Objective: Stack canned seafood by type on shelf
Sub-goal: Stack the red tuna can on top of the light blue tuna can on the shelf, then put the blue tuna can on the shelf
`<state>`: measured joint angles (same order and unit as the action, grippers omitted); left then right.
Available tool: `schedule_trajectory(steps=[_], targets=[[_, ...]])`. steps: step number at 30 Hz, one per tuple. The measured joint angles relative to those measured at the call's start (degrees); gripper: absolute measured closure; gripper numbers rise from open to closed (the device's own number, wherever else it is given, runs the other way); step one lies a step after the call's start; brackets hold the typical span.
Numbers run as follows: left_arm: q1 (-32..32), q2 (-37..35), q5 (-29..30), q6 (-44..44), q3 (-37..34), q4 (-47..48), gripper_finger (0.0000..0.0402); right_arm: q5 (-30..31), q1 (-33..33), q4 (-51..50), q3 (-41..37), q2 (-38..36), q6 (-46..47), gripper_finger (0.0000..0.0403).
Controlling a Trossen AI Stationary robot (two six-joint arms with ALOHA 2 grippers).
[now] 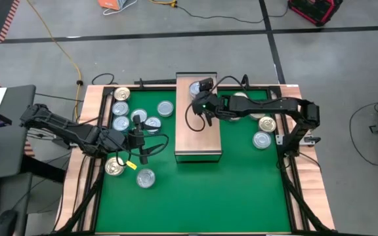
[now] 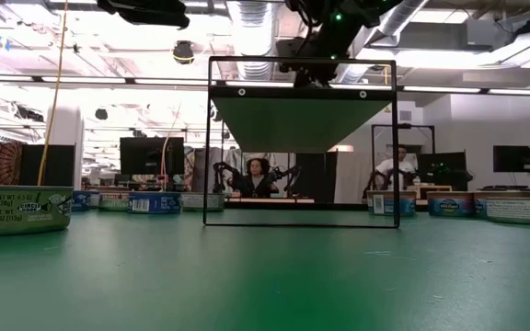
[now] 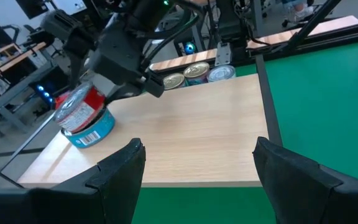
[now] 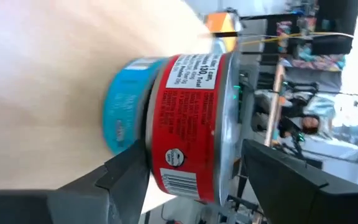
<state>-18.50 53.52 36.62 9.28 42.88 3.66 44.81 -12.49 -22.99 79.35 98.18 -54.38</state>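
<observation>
The shelf (image 1: pixel 199 134) is a light-wood board raised on a thin black frame in the middle of the green mat. At its far end a red-sided can (image 3: pixel 82 102) sits on a blue-sided can (image 3: pixel 92 130), lid against base. My right gripper (image 1: pixel 199 93) hovers open at this stack. In the right wrist view its fingers (image 4: pixel 126 177) stand on either side of the red can (image 4: pixel 188 124), with no touch showing. My left gripper (image 1: pixel 146 141) stands open over the mat left of the shelf, pointing at it, with nothing between its fingers (image 3: pixel 120 171).
Several loose cans (image 1: pixel 120 108) lie flat on the mat left of the shelf, two more (image 1: pixel 115 166) near the left arm, and a few (image 1: pixel 262 139) on the right. Three of those on the right show past the shelf in the left wrist view. Black frame rails (image 1: pixel 287 164) edge the mat.
</observation>
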Motion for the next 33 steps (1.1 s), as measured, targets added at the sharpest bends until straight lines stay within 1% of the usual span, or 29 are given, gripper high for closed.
schedule_trajectory(steps=[4,8,13,17,24,29,33], targets=[[0.0,0.0,0.0,-0.03,0.0,0.0,0.0113,0.39,-0.9,-1.85,0.0,-0.14,1.31,0.0112],[0.0,0.0,0.0,-0.03,0.0,-0.07,0.0113,-1.09,-1.4,-1.93,0.1,-0.89,2.81,0.0112],[0.0,0.0,-0.09,0.04,0.0,-0.16,0.0113,-1.36,-1.32,-4.08,1.67,-0.87,3.73,0.0112],[0.0,0.0,-0.13,0.08,0.0,-0.01,0.0113,-1.23,0.02,-6.67,3.49,-0.87,4.85,0.0113],[-0.05,0.0,-0.24,-0.01,0.0,-0.12,0.0113,-1.32,-1.25,-8.27,4.66,-0.87,5.91,0.0113],[-0.07,0.0,-0.24,-0.03,0.0,-0.11,0.0113,-1.21,-0.32,-8.28,4.66,-0.87,5.93,0.0113],[-0.07,0.0,-0.23,-0.08,0.0,-0.01,0.0113,1.73,0.64,-8.78,4.66,-0.86,6.77,0.0113]])
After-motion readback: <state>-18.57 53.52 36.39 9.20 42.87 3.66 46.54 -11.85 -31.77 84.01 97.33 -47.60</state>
